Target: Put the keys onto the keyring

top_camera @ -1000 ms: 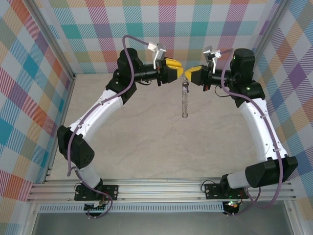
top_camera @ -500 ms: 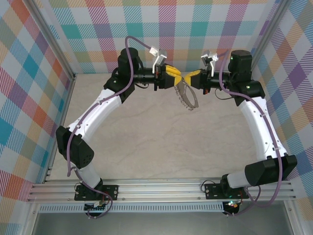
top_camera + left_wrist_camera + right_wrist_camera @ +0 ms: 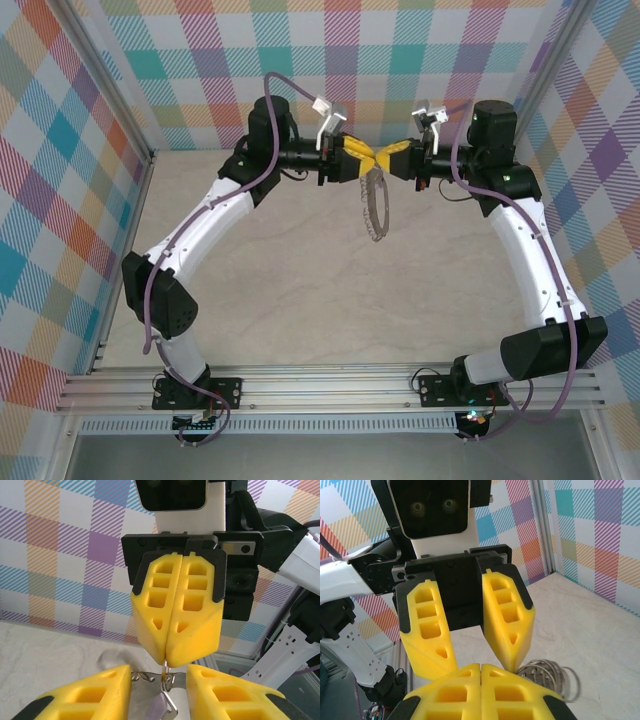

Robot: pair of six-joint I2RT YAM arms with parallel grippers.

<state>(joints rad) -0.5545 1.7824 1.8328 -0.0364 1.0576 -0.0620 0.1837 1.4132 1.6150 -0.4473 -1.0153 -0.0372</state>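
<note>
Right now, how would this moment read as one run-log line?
left gripper: open, astride key | right gripper: shut on keyring | keyring: hangs below grippers | key threaded: cannot tell

Table (image 3: 300, 290): I see pale cream top with faint marble-like veins, matte, across middle of top view. Near edge, bottom of frame, meets aluminium rails (image 3: 330, 385). Left arm base (image 3: 195, 392) bolted there lower left, right arm base (image 3: 455, 388) lower right. Checked walls (image 3: 60, 200) close left, far and right sides.
</note>
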